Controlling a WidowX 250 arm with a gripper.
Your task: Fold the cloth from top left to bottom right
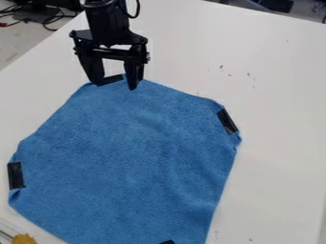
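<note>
My gripper (115, 85) hangs over the upper left corner of the blue cloth (134, 157), its two fingers apart and pointing down. Between the fingers shows a strip of black tape (112, 79) on that corner. The cloth lies spread out, with more black tape at its right corner (227, 121), at its left corner (16, 175) and at its bottom edge (167, 242). Whether the fingertips touch the cloth, I cannot tell.
The white table (274, 95) extends around the cloth, with small dark marks beyond its upper right side. A yellowish object (24, 239) sits at the lower left edge of the view. Dark cables (47, 20) lie past the table's upper left edge.
</note>
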